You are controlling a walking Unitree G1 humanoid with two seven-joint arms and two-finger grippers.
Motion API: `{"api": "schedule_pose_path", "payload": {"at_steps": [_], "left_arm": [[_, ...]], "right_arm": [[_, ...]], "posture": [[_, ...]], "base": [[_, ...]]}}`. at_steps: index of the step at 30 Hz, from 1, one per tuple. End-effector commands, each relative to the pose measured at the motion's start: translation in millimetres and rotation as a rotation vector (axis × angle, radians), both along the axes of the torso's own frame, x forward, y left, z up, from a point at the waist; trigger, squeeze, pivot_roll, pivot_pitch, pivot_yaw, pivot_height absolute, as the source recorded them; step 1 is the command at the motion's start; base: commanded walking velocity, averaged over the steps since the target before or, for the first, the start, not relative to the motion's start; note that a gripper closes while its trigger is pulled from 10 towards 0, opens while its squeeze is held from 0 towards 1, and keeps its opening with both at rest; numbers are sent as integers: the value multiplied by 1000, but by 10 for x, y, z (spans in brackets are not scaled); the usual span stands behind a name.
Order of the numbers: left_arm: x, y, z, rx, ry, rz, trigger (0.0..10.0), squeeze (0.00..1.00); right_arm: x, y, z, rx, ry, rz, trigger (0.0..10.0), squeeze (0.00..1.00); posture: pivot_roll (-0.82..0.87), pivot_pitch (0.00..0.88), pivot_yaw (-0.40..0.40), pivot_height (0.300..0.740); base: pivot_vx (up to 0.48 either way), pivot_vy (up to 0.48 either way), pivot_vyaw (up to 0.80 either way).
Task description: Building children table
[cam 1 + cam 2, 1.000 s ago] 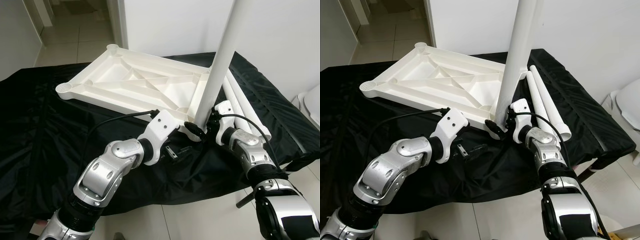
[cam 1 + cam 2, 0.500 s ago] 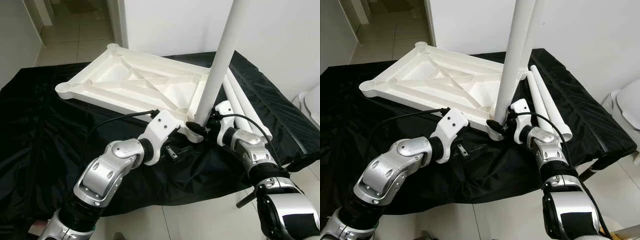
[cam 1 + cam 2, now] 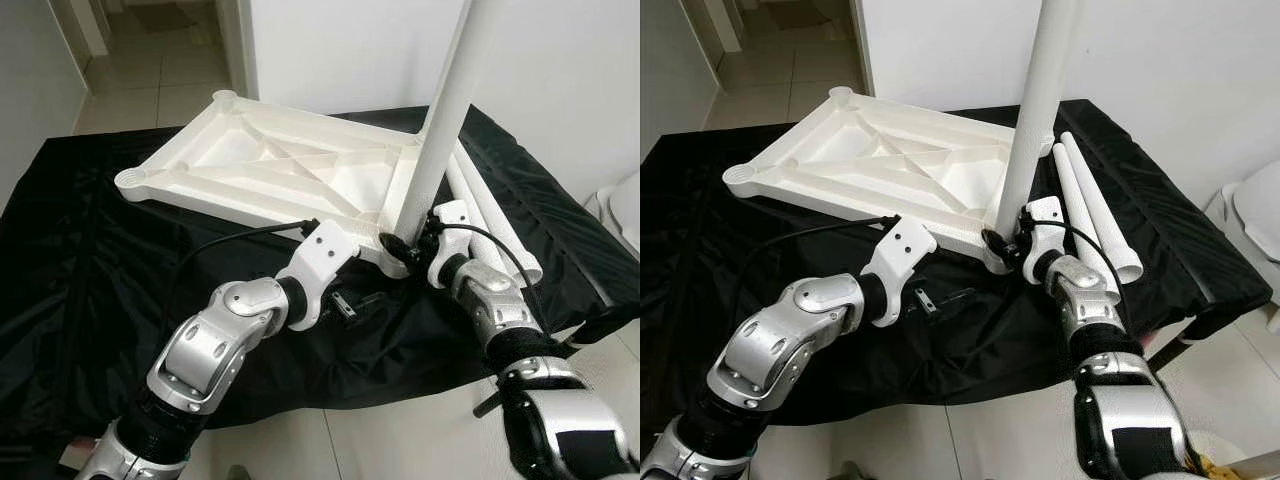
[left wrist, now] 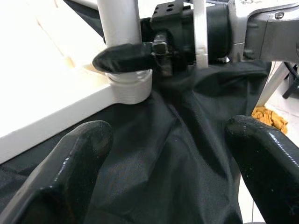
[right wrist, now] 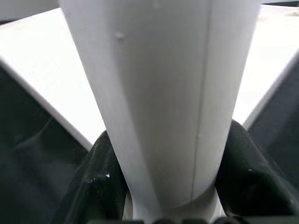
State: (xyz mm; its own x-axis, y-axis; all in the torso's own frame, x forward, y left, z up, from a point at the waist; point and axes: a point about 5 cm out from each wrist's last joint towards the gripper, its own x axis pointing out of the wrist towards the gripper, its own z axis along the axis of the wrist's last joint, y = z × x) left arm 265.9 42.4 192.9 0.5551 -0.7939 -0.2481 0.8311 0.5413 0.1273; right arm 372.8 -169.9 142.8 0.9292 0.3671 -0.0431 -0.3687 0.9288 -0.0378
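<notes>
The right gripper (image 3: 400,243) pinches the upright leg (image 3: 443,110) at the tabletop (image 3: 270,165) corner, apparently socketed; the left gripper (image 4: 173,154) is spread.

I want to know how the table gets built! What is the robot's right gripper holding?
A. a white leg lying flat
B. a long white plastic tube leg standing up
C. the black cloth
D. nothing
B: the right gripper has its black fingers clamped on both sides of the upright white plastic tube leg, at the corner of the upside-down white plastic tabletop.
</notes>
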Motion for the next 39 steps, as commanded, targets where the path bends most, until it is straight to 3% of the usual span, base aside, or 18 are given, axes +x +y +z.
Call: {"api": "schedule_pose_path", "payload": {"at_steps": [1, 11, 18, 26, 31, 32, 34, 35, 39], "left_arm": [[-4, -6, -1, 4, 11, -8, 10000, 0], [3, -21, -2, 1, 9, -10, 10000, 0], [11, -33, -2, -2, 7, -10, 10000, 0], [5, -36, -4, -4, 9, -6, 10000, 0], [1, -36, -7, -4, 9, -6, 10000, 0], [0, -36, -8, -3, 9, -5, 10000, 0], [-4, -37, -11, -4, 9, -5, 10000, 0], [-8, -39, -14, -4, 9, -5, 10000, 0], [-16, -45, -18, -4, 10, -6, 10000, 0]], "right_arm": [[-6, -25, -48, 83, 38, -103, 0, 0], [-26, 59, -182, 79, 76, -300, 0, 0], [-154, 281, -315, 87, 105, -615, 0, 0], [-216, 401, -281, 89, 73, -690, 0, 0], [-210, 367, -268, 79, 66, -700, 0, 0], [-207, 348, -258, 67, 58, -699, 10000, 0], [-209, 338, -243, 53, 45, -693, 10000, 0], [-213, 330, -232, 54, 33, -679, 10000, 1000], [-238, 324, -207, 81, 10, -653, 10000, 1000]], "posture": [[-62, 42, 35, 740], [-70, 36, 34, 740], [-69, 31, 28, 740], [-65, 27, 22, 740], [-63, 25, 18, 740], [-61, 22, 14, 740], [-61, 20, 11, 740], [-60, 19, 10, 740], [-61, 17, 6, 740]], "base": [[0, 0, 0], [0, 0, 0], [0, 0, 0], [0, 0, 0], [0, 0, 0], [0, 0, 0], [0, 0, 0], [0, 0, 0], [0, 0, 0]]}}
